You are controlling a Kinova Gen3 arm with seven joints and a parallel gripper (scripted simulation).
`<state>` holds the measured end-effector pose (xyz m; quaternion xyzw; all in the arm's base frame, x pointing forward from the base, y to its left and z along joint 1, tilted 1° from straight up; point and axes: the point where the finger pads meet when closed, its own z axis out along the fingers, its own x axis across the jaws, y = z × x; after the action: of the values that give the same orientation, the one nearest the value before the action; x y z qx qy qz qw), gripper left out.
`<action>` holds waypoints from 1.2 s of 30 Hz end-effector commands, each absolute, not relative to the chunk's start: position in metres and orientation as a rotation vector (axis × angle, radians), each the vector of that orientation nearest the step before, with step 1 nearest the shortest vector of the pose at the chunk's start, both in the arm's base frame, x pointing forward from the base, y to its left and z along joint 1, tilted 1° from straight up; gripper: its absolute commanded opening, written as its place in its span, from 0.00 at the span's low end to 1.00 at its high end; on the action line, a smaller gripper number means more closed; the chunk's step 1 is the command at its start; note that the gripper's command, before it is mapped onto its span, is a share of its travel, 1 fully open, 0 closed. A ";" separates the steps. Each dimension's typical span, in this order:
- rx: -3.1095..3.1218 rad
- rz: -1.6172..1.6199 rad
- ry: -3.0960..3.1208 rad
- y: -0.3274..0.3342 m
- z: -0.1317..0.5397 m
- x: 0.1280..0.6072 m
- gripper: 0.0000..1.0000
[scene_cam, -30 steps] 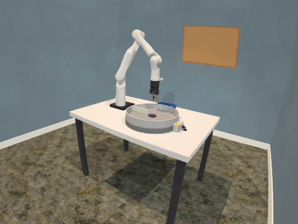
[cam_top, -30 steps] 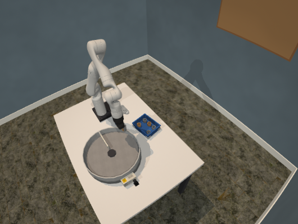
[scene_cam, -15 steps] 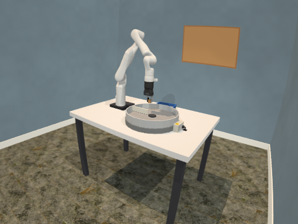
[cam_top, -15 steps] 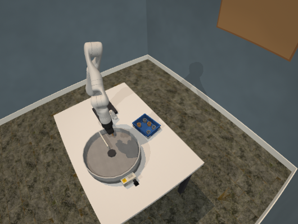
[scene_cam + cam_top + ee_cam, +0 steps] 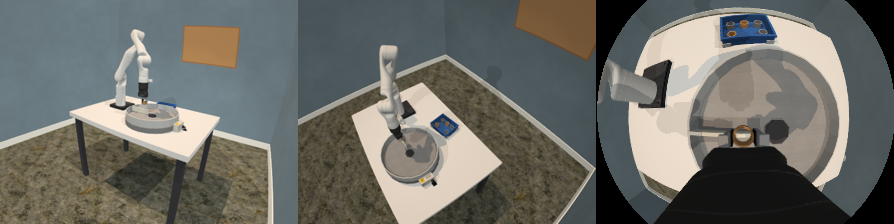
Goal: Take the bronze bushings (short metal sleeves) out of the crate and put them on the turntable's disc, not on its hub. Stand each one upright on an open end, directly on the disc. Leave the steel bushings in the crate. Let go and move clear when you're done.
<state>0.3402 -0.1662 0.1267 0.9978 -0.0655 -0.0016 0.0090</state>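
Observation:
My gripper (image 5: 402, 139) is shut on a bronze bushing (image 5: 743, 136) and holds it above the grey turntable disc (image 5: 410, 153), on the side toward the arm's base and short of the black hub (image 5: 409, 152). The bushing also shows in the exterior view (image 5: 144, 102), under the fingers and above the rim. A thin white bar (image 5: 708, 135) lies on the disc from the rim toward the hub. The blue crate (image 5: 444, 125) sits to the right of the turntable with two bronze bushings (image 5: 447, 123) (image 5: 437, 124) and three steel ones (image 5: 446, 131) in it.
The turntable has a raised grey rim (image 5: 393, 174) and a small cream control box (image 5: 426, 178) at its front edge. The arm's black base plate (image 5: 408, 109) stands behind the turntable.

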 end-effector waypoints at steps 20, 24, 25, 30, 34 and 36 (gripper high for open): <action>3.111 -0.009 -0.247 -0.231 0.127 0.326 0.00; 3.111 -0.009 -0.247 -0.234 0.127 0.325 0.00; 3.111 -0.009 -0.247 -0.234 0.127 0.325 0.00; 3.111 -0.009 -0.247 -0.235 0.127 0.325 0.00; 3.111 -0.009 -0.247 -0.235 0.127 0.325 0.00; 3.111 -0.009 -0.247 -0.235 0.127 0.325 0.00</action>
<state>0.3249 -0.2345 0.1263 0.9968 -0.0789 -0.0036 0.0099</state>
